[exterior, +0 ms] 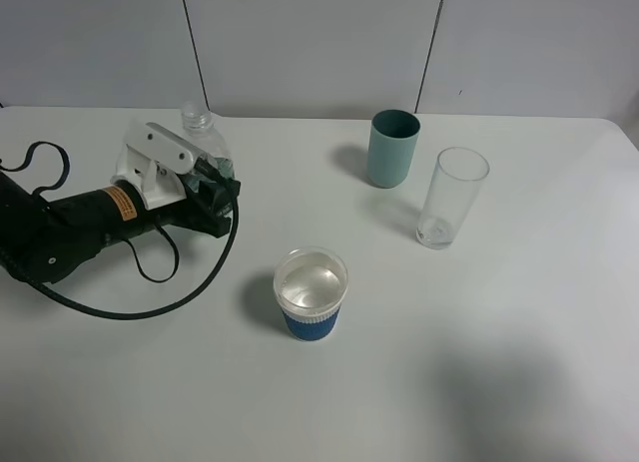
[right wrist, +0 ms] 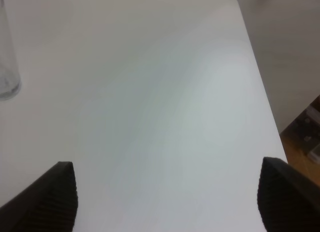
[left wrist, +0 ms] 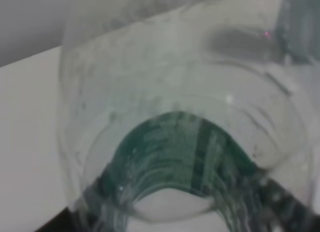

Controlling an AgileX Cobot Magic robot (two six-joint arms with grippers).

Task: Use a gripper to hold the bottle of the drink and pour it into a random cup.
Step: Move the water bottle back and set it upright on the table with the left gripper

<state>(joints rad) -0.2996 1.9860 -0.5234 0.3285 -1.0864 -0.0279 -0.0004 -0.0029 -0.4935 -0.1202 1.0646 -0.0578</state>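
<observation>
In every view: plain white table (exterior: 519,382)

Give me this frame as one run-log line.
left gripper: shut on bottle, upright | right gripper: open, empty | cup: holds liquid

1. I see the small clear plastic bottle with a green label (left wrist: 185,157) filling nearly the whole left wrist view, close and blurred.
2. The flat white table surface (left wrist: 27,137) shows beside the bottle.
</observation>
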